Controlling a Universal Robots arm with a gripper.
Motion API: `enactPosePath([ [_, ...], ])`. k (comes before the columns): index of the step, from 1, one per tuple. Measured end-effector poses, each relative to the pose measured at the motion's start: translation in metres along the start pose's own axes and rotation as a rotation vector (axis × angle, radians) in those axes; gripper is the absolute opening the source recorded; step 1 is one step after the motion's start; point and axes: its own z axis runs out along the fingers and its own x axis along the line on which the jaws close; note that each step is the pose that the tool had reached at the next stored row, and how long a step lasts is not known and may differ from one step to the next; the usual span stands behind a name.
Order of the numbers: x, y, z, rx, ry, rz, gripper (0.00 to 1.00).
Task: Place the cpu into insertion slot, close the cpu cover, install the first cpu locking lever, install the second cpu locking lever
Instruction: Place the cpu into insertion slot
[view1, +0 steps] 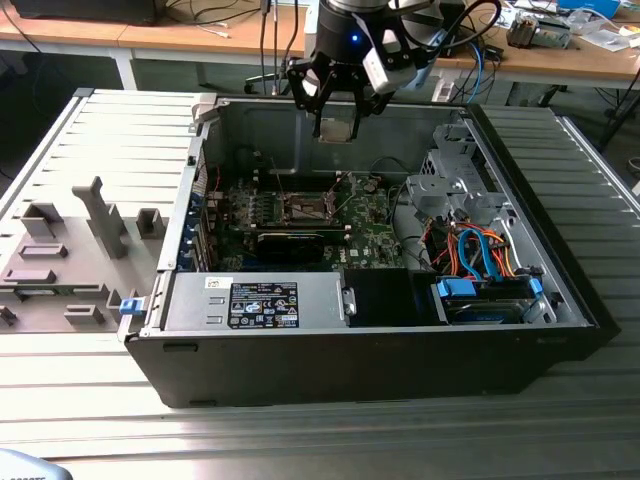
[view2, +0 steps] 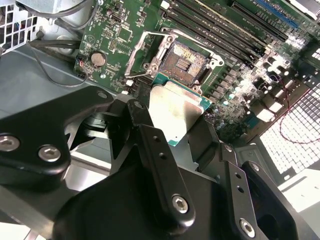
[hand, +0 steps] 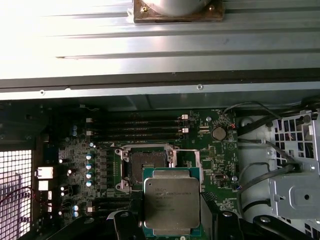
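One pincer (view1: 337, 128) clamps the cpu (hand: 172, 202); ribbed metal table (view1: 300, 440) below, wooden desks (view1: 200, 36) behind.

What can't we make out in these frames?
- Insertion slot: in the first wrist view the held cpu hides part of it. In the exterior view its contacts are too small to see.
- Cpu: one edge is cut off by the picture's edge in the first wrist view.
- Hand: in the second wrist view its own black links hide where it touches the cpu.
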Motion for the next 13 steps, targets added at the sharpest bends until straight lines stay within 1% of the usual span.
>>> enactPosePath([
  [13, 0.0, -0.0002, 0.0028, 0.0, 0.0, 0.0, 0.54],
])
